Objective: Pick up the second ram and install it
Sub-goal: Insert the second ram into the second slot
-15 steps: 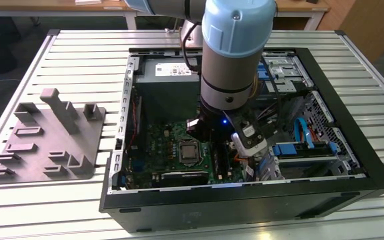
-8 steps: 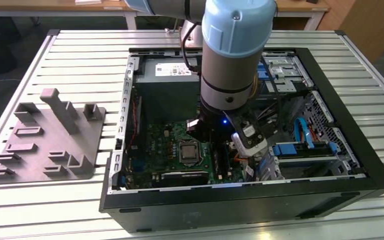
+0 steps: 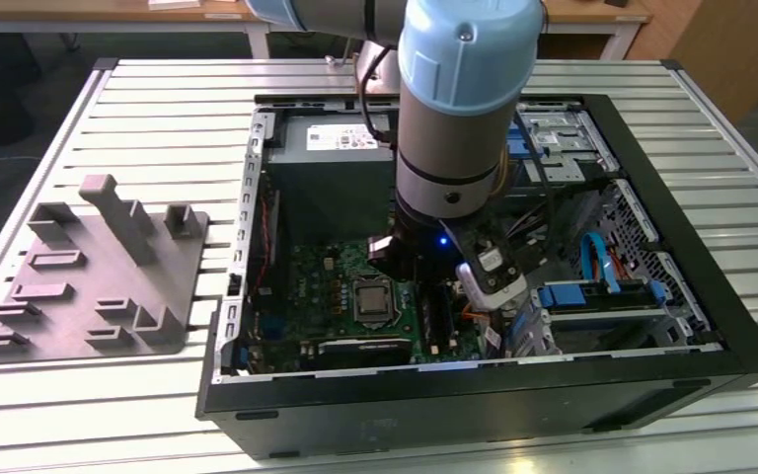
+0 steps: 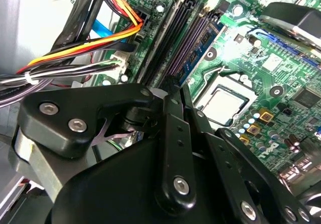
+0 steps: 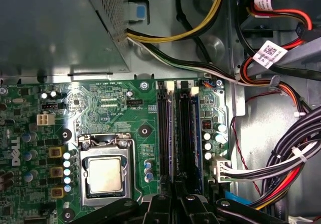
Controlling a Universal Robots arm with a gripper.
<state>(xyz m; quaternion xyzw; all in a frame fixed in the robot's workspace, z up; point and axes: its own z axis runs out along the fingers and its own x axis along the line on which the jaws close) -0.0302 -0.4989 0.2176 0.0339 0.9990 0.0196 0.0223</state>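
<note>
Fingers (image 4: 173,96) pressed together over four long memory slots (image 5: 174,133); one processor (image 5: 105,174).

The arm (image 3: 465,99) is pale blue with a grey band and dark lower section. The computer case (image 3: 695,326) is black, on a table (image 3: 129,99) of light grey ribbed slats. The fixture tray (image 3: 90,286) is plain mid-grey. The motherboard (image 5: 110,108) is green, dotted with small silver and gold parts; its processor (image 5: 104,175) has a silvery lid in a metal frame. The memory slots (image 5: 173,133) are black strips. The cable bundle (image 4: 90,38) mixes orange, yellow, red, black and blue wires, some white-tied. The gripper (image 4: 173,148) linkage is matte black with silver screw heads.
</note>
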